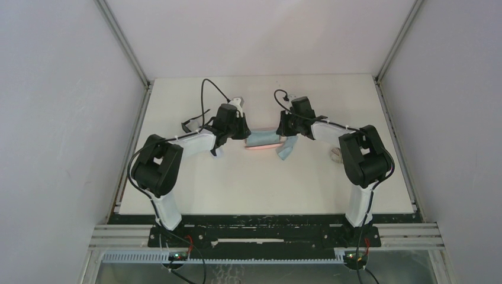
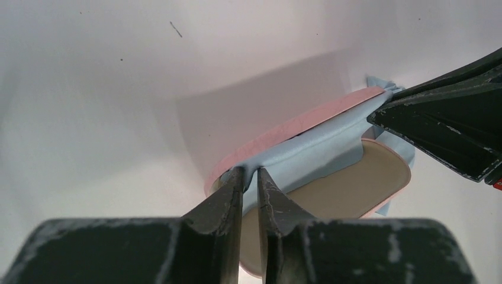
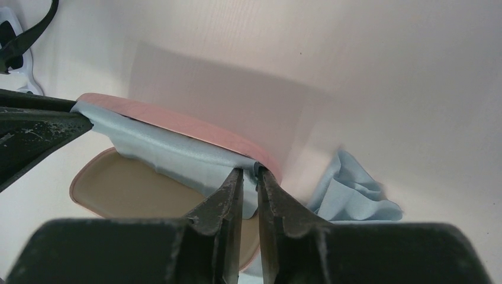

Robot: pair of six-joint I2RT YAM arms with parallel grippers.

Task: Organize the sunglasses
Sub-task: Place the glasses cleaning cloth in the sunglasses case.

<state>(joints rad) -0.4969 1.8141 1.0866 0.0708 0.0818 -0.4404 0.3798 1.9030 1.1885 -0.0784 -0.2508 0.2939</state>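
Observation:
The pink oval case (image 1: 264,147) lies open at mid-table, and a light-blue cloth (image 2: 319,148) is stretched along the edge of its raised lid (image 3: 195,127). My left gripper (image 2: 251,171) is at the cloth's left end and my right gripper (image 3: 250,171) at its right end. Each pair of jaws stands a narrow gap apart with cloth between the tips. The black-framed sunglasses (image 1: 192,124) lie left of the left arm. A white frame (image 3: 15,65) shows at the far left of the right wrist view.
A second light-blue cloth (image 1: 286,151) lies crumpled just right of the case, also in the right wrist view (image 3: 355,195). The case's tan inside (image 2: 355,183) holds nothing. A small pale object (image 1: 335,155) sits by the right arm. White walls enclose the table.

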